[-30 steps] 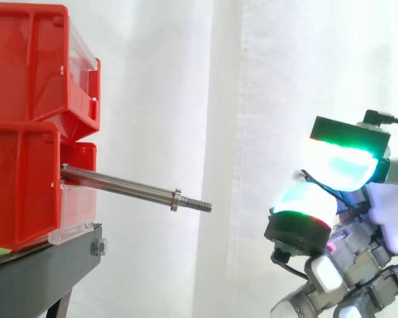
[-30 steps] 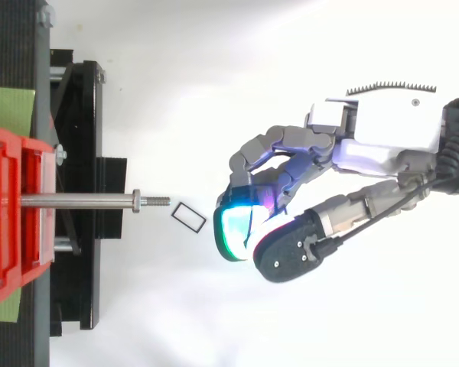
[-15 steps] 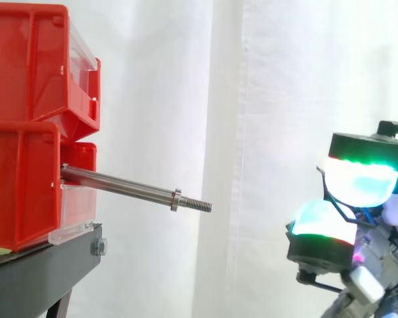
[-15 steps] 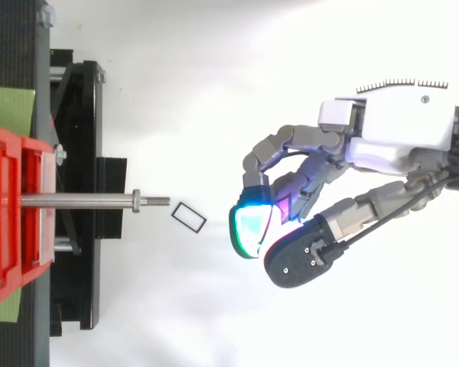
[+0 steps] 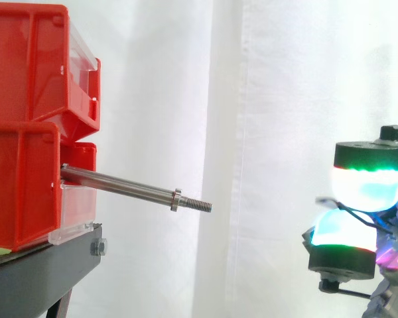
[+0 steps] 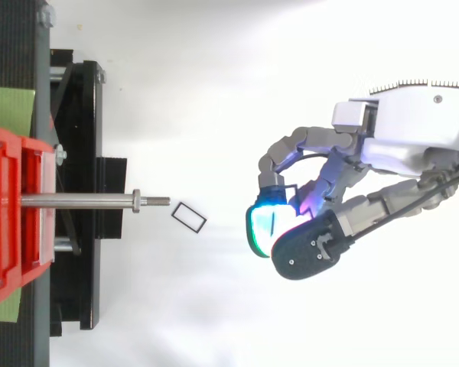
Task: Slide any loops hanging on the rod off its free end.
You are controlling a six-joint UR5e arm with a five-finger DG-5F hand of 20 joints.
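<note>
The hand, curled on a thin black loop, hangs well apart from the bare rod. A rectangular loop lies off its free end, so the task looks done and only withdrawal is left.

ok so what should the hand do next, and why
Probably nothing more at the rod: it looks bare in both views, and a small black loop lies just past its free end. The hand is well clear beyond that end, so I'd simply park it away from the rod.

One rod, with two stacked red bins at its base, one rectangular loop just past its free end, one hand farther off.
</note>
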